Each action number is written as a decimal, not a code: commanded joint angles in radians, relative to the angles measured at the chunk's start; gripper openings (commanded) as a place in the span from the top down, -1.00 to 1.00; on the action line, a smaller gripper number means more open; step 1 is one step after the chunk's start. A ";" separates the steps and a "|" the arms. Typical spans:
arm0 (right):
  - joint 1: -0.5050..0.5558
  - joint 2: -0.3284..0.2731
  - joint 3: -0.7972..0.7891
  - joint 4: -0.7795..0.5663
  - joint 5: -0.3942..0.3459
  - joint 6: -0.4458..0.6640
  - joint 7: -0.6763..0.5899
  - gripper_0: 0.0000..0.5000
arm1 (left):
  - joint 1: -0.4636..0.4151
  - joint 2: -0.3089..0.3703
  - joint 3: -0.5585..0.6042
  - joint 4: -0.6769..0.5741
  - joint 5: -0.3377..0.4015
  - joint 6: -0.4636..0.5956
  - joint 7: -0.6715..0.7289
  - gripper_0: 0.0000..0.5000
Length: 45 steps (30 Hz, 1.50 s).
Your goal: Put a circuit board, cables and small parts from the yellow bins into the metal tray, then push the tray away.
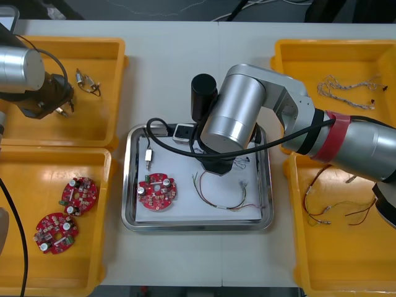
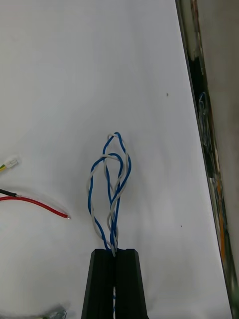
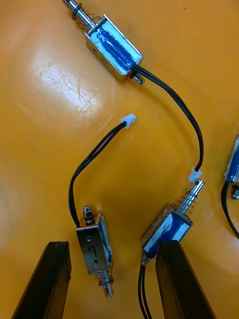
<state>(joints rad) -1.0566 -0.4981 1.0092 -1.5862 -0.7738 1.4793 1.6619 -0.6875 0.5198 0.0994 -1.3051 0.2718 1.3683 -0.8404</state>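
Note:
My right gripper [image 2: 115, 255] is shut on a twisted blue and white cable [image 2: 112, 182], whose loops lie on the white floor of the metal tray [image 1: 131, 213]. In the front view the right gripper [image 1: 219, 167] reaches down into the tray's middle, largely hidden under its own arm. The tray also holds a round red circuit board [image 1: 156, 190], a small metal part [image 1: 149, 158] and a red and yellow cable [image 1: 224, 201]. My left gripper [image 3: 112, 281] stands open low over the far left yellow bin [image 1: 114, 93], with one small metal part [image 3: 94, 244] between its fingers and another [image 3: 167, 233] beside one finger.
Two more circuit boards [image 1: 65, 213] lie in the near left bin. The far right bin holds blue and white cables [image 1: 346, 86]; the near right bin holds red and yellow cables [image 1: 328, 204]. Other small metal parts [image 3: 112, 47] lie beyond the left fingers. The tray's rim [image 2: 204, 124] runs beside the held cable.

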 commanded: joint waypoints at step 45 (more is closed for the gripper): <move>-0.045 -0.060 -0.402 -0.038 -0.101 0.312 -0.114 -1.00 | 0.023 -0.003 0.065 -0.005 -0.020 0.000 -0.091 -1.00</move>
<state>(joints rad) -1.0632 -0.5176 0.6848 -1.5889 -0.8577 1.7441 1.6652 -0.6736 0.5387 0.1365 -1.3030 0.2711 1.3686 -0.8419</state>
